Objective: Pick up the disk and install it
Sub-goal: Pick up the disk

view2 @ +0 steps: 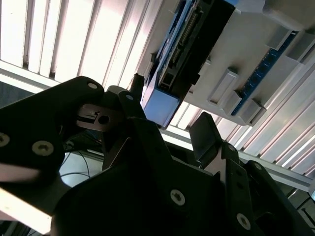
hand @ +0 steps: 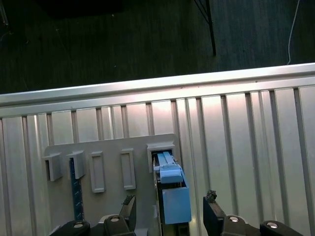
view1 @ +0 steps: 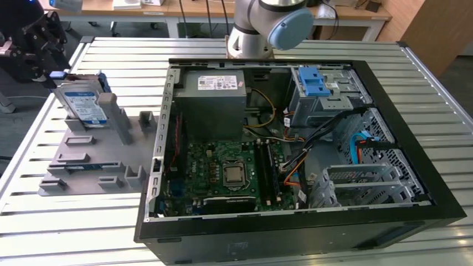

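Note:
The disk [view1: 80,105], silver with a blue-and-white label and a blue carrier, stands on edge in a slot of the grey holder [view1: 88,160] at the exterior view's left. My black gripper [view1: 53,75] hovers at the disk's top far corner. In both wrist views the fingers are open and straddle the blue end of the disk [hand: 173,194] [view2: 162,105]. One fingertip [hand: 129,205] sits on each side, with a visible gap to the carrier. The gripper [hand: 170,204] [view2: 170,115] holds nothing.
An open computer case [view1: 296,138] lies on the slatted metal table [view1: 74,221], to the exterior view's right of the holder. Inside are a grey power supply [view1: 214,94], the motherboard [view1: 221,172] and a metal drive bay with a blue latch [view1: 314,83]. The arm's base [view1: 266,27] stands behind the case.

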`<state>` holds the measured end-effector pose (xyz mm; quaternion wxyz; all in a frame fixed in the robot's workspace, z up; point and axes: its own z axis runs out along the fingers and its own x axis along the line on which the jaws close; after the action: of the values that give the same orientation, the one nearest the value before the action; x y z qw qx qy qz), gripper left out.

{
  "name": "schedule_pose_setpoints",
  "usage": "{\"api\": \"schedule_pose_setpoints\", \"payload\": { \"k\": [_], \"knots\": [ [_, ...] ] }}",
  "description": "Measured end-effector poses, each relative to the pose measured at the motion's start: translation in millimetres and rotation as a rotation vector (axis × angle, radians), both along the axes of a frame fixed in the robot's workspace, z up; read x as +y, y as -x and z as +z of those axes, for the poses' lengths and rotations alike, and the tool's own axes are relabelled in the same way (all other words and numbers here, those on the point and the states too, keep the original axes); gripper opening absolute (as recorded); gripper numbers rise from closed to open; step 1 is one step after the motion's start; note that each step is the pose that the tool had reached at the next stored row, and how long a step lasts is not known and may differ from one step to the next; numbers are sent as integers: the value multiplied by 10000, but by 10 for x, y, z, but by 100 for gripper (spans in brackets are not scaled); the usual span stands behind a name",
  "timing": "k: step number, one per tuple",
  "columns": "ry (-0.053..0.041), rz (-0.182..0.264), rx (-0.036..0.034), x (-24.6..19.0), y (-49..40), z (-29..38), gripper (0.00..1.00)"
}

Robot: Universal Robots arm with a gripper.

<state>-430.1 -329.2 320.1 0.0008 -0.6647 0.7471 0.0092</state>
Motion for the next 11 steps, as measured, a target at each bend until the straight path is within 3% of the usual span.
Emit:
{"api": "schedule_pose_setpoints", "payload": {
  "k": [5,11],
  "knots": [
    [0,32,1,0,26,-35,65],
    [0,369,1,0,32,-69,65]
  ]
}}
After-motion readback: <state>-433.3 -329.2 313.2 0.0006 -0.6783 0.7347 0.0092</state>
